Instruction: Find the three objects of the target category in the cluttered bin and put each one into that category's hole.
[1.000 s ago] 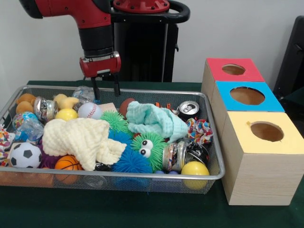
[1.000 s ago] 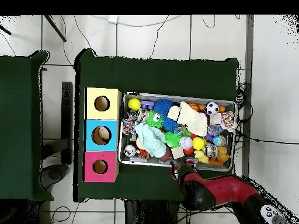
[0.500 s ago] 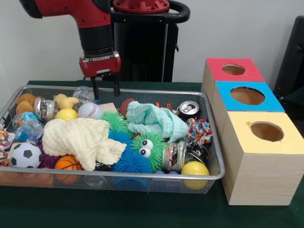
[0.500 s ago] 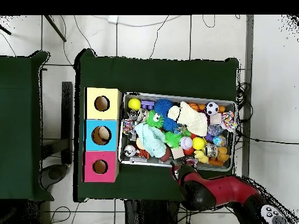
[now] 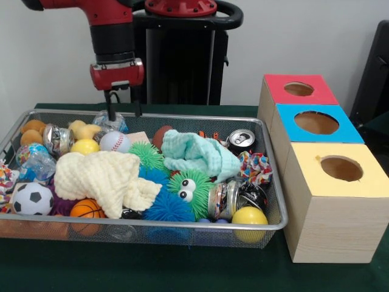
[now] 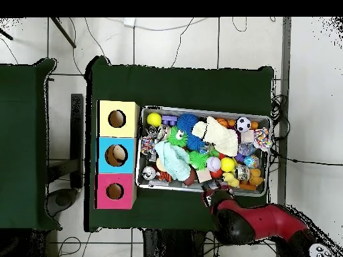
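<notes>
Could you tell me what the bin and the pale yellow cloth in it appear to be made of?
The bin looks like silver wire mesh with a shiny metal rim: the toys show through its walls. The pale yellow cloth looks like soft, matte, waffle-textured fabric, probably cotton or fleece, lying in loose folds.

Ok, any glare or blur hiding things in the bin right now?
Front view: sharp enough, only small glints on the silver cans and the open claw is crisp. Overhead view: evenly lit, but the bin sits small, so its items blend together.
</notes>
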